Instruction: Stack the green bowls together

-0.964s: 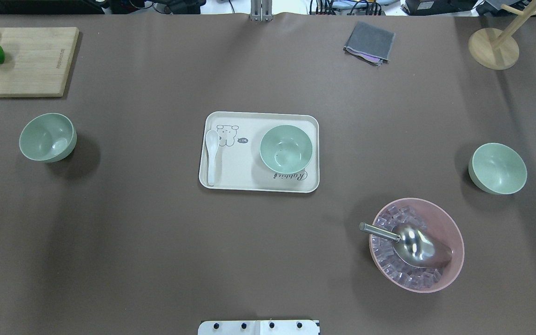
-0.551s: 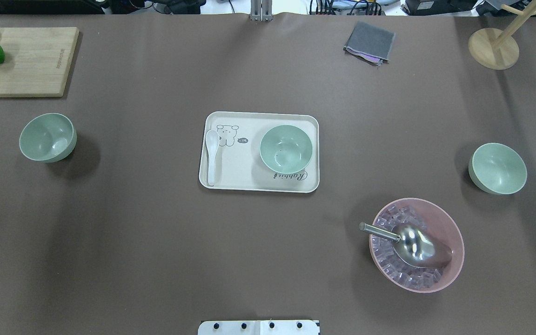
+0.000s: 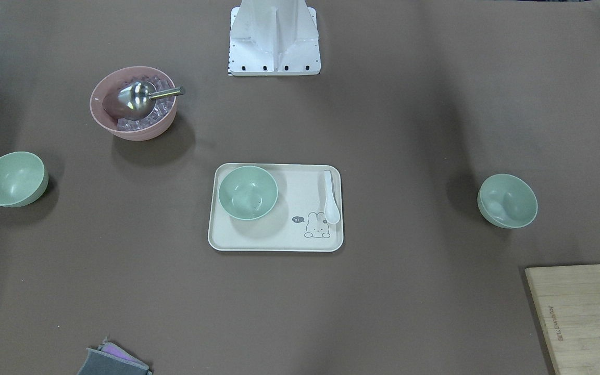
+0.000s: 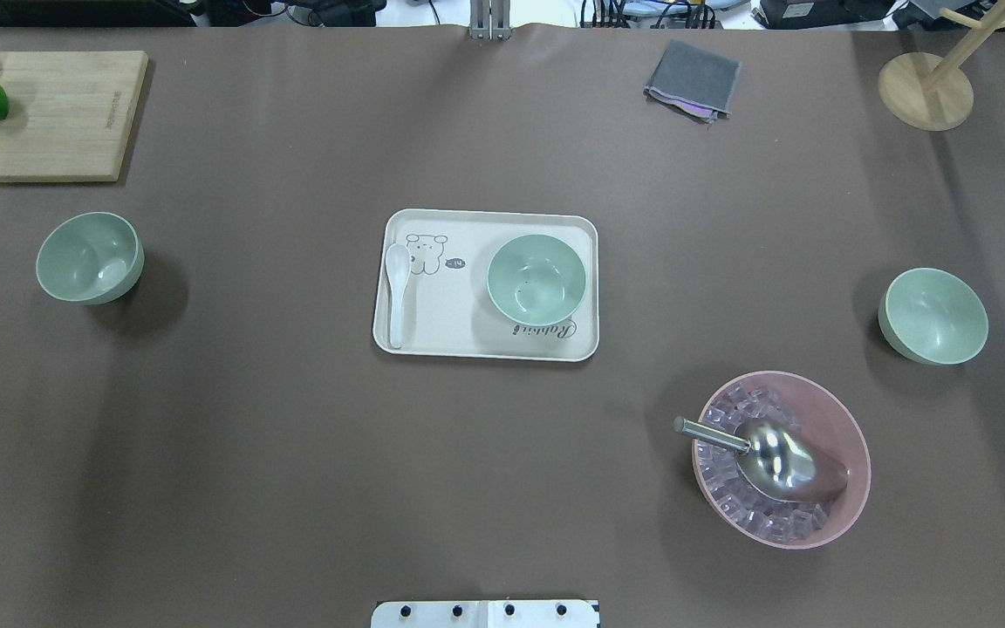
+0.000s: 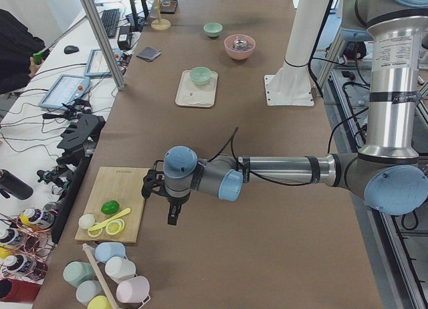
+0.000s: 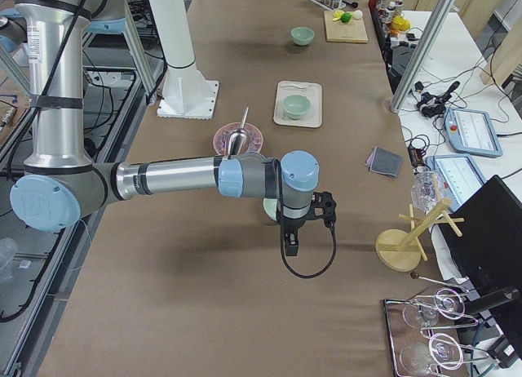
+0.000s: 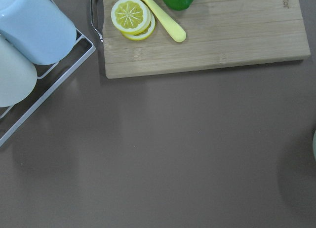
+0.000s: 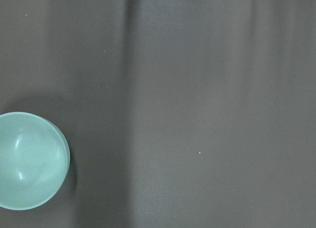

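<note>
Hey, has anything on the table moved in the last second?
Nothing visibly changed. In the overhead view the left bowl, the tray bowl and the right bowl sit where they were, as do the tray and the pink bowl.

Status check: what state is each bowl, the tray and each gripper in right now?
Left green bowl: upright, empty, unstacked.
Middle green bowl: upright, empty, on the tray.
Right green bowl: upright, empty, unstacked.
Tray: carries one bowl and a white spoon.
Pink bowl: upright, holds ice cubes and a metal scoop.
Left gripper: holds no bowl; open or shut unclear.
Right gripper: same.
</note>
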